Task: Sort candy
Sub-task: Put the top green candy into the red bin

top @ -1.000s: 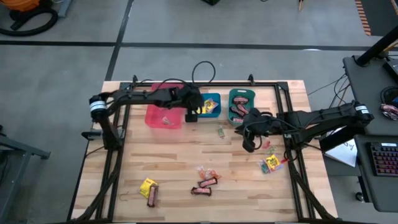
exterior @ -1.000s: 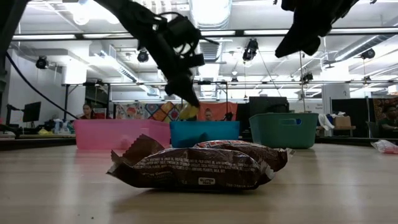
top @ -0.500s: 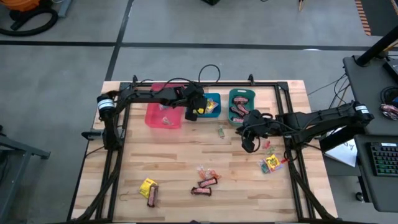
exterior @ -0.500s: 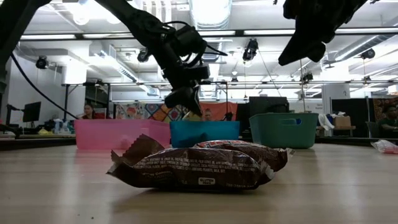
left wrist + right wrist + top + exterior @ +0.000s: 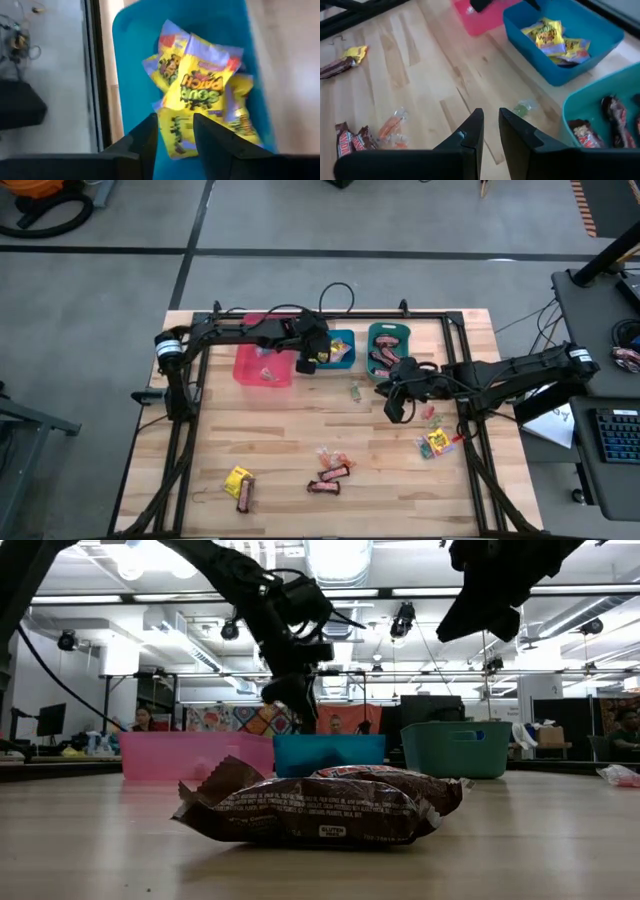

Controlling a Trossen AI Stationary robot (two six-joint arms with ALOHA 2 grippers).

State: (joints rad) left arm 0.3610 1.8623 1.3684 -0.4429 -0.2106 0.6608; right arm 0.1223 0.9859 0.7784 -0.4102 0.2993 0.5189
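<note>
From above, the left claw (image 5: 307,363) hangs at the edge of the blue plastic bin (image 5: 341,337), between it and the pink plastic bin (image 5: 262,370); the right claw (image 5: 393,408) hovers over bare wood just in front of the teal plastic bin (image 5: 388,331). Loose wrapped candy lies across the pale wooden desk (image 5: 270,440): a yellow square packet (image 5: 236,479) with a dark bar at the near left, brown-red bars (image 5: 331,480) near the middle, another yellow packet by the right rail.

At desk height, a dark brown-red chocolate bar (image 5: 310,808) fills the foreground, with the three bins in a row behind it.

The left wrist camera looks down into the blue bin, where yellow sour-candy packets (image 5: 202,100) lie piled. The claw's two fingers stand a narrow gap apart with nothing between them.

The right wrist camera shows that claw's fingers also narrowly parted and empty, above the wood. A small green clear-wrapped piece (image 5: 522,107) lies ahead, and what appear to be orange-pink wrapped pieces (image 5: 391,127) lie nearer.
</note>
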